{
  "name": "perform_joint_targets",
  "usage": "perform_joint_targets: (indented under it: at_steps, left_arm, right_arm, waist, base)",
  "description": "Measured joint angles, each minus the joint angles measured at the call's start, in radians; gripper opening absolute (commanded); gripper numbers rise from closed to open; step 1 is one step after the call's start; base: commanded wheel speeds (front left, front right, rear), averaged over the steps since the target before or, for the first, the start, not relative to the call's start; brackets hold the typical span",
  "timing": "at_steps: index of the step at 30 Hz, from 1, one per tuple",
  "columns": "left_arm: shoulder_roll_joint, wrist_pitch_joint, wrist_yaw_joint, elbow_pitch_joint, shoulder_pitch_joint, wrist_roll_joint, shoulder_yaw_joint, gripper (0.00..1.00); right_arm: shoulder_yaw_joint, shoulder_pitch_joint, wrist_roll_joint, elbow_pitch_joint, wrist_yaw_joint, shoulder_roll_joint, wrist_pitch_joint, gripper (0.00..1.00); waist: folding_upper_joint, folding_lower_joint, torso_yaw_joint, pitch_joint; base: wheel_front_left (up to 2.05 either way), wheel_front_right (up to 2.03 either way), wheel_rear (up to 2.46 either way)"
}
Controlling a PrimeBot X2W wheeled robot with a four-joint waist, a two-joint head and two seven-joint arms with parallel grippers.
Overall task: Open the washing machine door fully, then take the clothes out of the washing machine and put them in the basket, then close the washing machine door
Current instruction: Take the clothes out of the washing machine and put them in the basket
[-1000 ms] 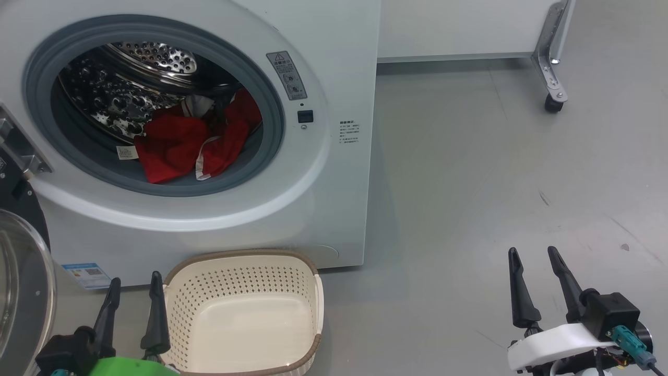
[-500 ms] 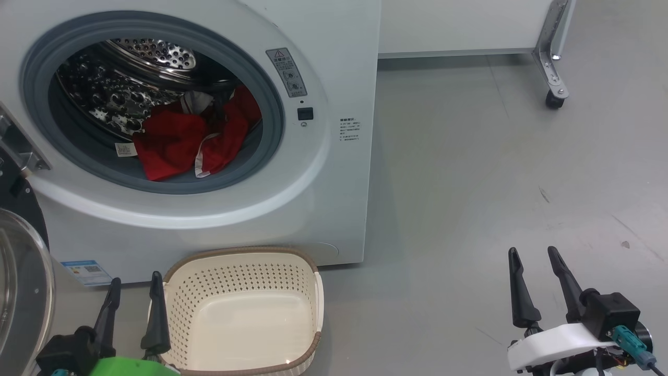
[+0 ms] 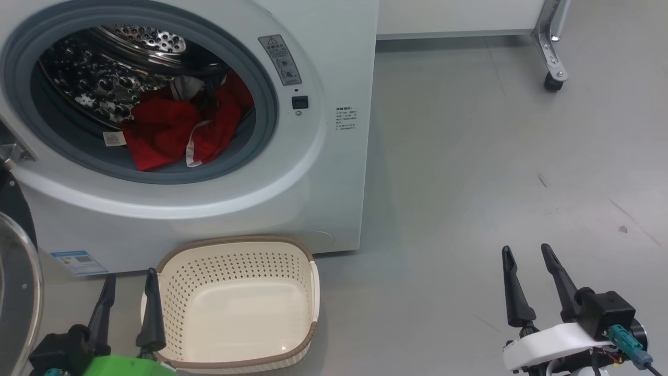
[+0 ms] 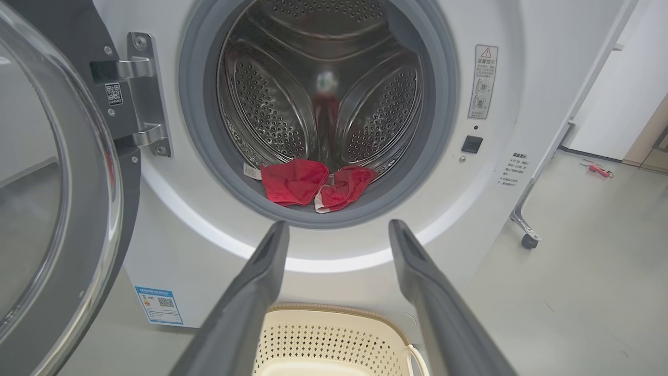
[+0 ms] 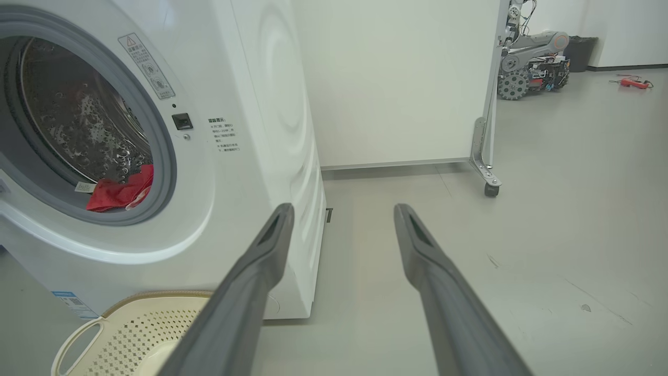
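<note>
The washing machine door (image 4: pixel 62 209) is swung open on the left, close by the left tool (image 3: pixel 130 274), and the clothes (image 3: pixel 172 130) sit bunched at the front of the drum (image 4: pixel 271 104) in the washing machine (image 3: pixel 323 172). The basket (image 3: pixel 235 241) sits on the floor (image 3: pixel 469 183) right under the opening, just beside the left tool. Both the left tool and right tool (image 3: pixel 525 248) are spread wide, pinching nothing, with a panel's caster (image 3: pixel 552 82) way off right.

Bright, even light; sharp frames; wrist views bend edges.
</note>
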Motion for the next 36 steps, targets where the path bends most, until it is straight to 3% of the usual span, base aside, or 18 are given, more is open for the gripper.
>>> perform_joint_targets:
  at_steps: [14,28,36]
  left_arm:
    - [0.052,0.032,-0.001,-0.012,-0.090,0.006,0.024,1.00]
    - [0.124,0.178,0.032,0.016,-0.351,-0.053,0.113,1.00]
    - [0.205,0.288,0.051,0.076,-0.474,-0.053,0.124,1.00]
  right_arm:
    - [0.044,-0.024,-0.003,-0.022,0.000,0.002,0.000,1.00]
    - [0.092,-0.105,-0.003,-0.038,0.000,0.005,0.000,1.00]
    - [0.123,-0.142,0.012,-0.037,0.000,0.007,-0.005,1.00]
  waist:
    - [0.0000,0.0000,-0.060,0.125]
    - [0.0000,0.0000,-0.169,0.284]
    - [0.0000,0.0001,-0.251,0.352]
  base:
    - [0.00,0.00,0.00]
    - [0.00,0.00,0.00]
    - [0.00,0.00,0.00]
